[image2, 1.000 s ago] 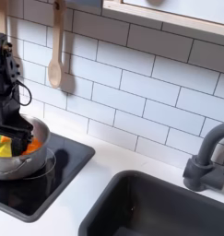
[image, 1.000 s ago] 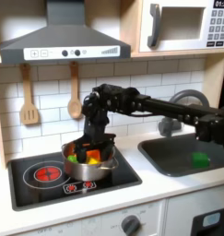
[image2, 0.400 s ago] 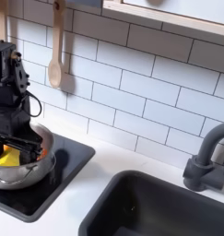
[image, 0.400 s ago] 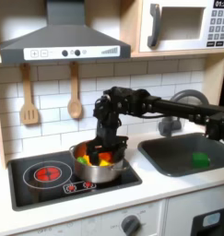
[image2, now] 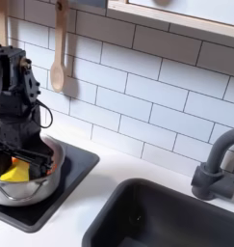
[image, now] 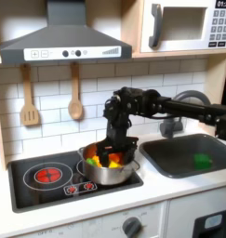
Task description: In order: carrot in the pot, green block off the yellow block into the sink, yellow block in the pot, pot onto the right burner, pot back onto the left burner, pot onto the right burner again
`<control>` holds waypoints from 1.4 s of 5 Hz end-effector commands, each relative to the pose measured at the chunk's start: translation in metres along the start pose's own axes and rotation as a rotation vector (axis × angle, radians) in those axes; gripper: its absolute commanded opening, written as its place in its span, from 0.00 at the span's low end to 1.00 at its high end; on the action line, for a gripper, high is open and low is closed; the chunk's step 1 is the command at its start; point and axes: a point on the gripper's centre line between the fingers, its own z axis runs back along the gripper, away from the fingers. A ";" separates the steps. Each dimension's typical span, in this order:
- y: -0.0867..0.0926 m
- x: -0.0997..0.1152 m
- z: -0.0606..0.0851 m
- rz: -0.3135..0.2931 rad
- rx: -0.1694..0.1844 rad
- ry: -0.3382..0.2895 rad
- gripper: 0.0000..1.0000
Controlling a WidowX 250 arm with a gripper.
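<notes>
The shiny steel pot [image: 109, 170] [image2: 30, 183] sits on the right half of the black stovetop [image: 31, 189] in the first exterior view. Inside it lie the yellow block [image: 92, 161] [image2: 14, 174] and the orange carrot [image: 109, 159] [image2: 36, 166]. My gripper [image: 113, 149] [image2: 23, 157] points down into the pot, with its fingertips at or below the rim. They are open and do not pinch the rim. The green block [image: 202, 160] lies in the sink [image: 170, 158] at the first exterior view's right.
The left burner [image: 48, 174] glows red with rings, with red knobs [image: 78, 189] at the stove's front. Two wooden utensils [image: 29, 97] [image: 74, 93] hang on the tiled wall, under a range hood. A grey faucet [image2: 213, 169] stands behind the sink [image2: 167, 217].
The pot, with the blocks' contents and my gripper in it, has slid rightward in the first exterior view, off the stove's middle and onto its right side.
</notes>
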 end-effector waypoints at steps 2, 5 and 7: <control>-0.028 0.000 -0.005 -0.039 -0.019 0.001 1.00; -0.024 0.009 0.024 -0.040 -0.021 -0.055 1.00; -0.025 0.005 0.051 -0.080 -0.051 -0.070 1.00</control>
